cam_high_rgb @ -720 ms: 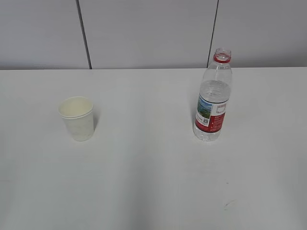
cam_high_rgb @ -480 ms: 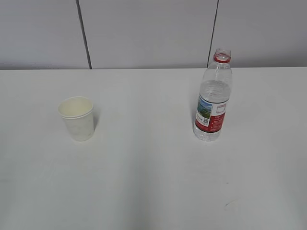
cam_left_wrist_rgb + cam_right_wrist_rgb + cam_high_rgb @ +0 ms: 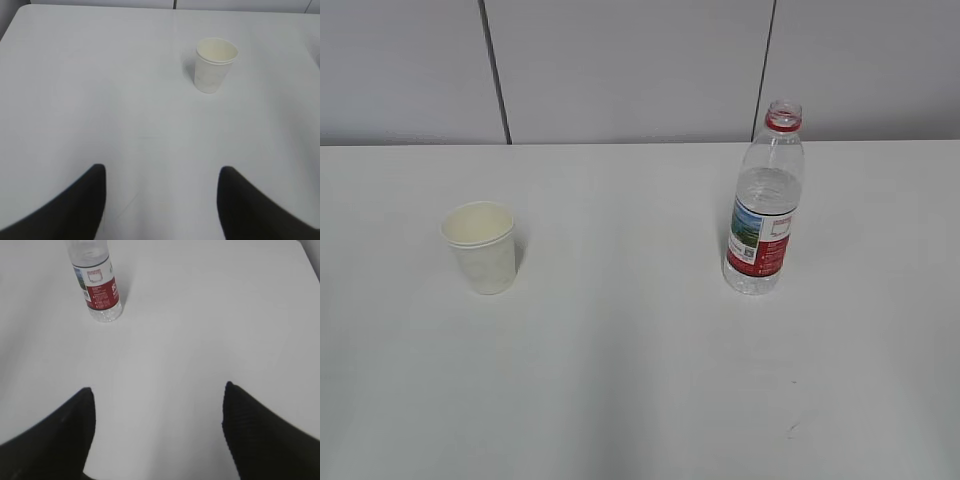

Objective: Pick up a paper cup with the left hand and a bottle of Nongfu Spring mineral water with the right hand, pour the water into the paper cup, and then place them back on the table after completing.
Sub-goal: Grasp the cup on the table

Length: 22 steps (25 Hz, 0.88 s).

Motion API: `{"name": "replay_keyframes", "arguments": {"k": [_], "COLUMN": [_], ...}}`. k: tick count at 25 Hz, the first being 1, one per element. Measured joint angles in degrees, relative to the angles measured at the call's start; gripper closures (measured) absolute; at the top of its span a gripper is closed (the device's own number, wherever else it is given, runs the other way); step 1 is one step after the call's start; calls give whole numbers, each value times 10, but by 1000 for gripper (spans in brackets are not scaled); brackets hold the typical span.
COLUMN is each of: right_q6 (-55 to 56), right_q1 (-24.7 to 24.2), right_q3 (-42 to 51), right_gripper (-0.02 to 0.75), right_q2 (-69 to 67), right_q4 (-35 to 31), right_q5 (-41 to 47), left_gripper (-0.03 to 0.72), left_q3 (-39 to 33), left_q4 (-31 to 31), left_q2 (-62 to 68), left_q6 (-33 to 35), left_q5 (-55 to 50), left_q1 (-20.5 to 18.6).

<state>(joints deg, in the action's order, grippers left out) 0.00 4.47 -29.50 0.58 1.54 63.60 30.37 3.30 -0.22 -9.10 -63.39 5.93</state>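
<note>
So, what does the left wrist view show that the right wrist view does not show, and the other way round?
Only the left wrist view shows the white paper cup, upright and empty as far as the inside is visible, well ahead of the open left gripper. Only the right wrist view shows the water bottle with its red label, standing ahead and to the left of the open right gripper; its top is cut off. Both show the white table and hold nothing.

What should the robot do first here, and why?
Probably reach both arms forward together. The paper cup and the water bottle both stand upright and untouched on the table. The left gripper and right gripper have open jaws, empty, well short of them.
</note>
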Motion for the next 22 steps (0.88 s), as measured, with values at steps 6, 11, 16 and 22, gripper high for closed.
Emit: {"name": "replay_keyframes", "arguments": {"k": [6, 11, 16, 22], "right_q6": [0, 0, 0, 0], "right_q1": [0, 0, 0, 0], "right_q3": [-31, -39, -43, -102], "right_gripper": [153, 153, 152, 152], "right_q2": [-101, -212, -307, -403], "right_q4": [0, 0, 0, 0], "right_q5": [-88, -211, -329, -375], "left_gripper": [251, 251, 251, 251], "left_q3": [0, 0, 1, 5], "left_q4": [0, 19, 55, 69], "left_q2": [0, 0, 0, 46], "left_q6": [0, 0, 0, 0], "left_q5": [0, 1, 10, 162], "left_q1": [0, 0, 0, 0]}}
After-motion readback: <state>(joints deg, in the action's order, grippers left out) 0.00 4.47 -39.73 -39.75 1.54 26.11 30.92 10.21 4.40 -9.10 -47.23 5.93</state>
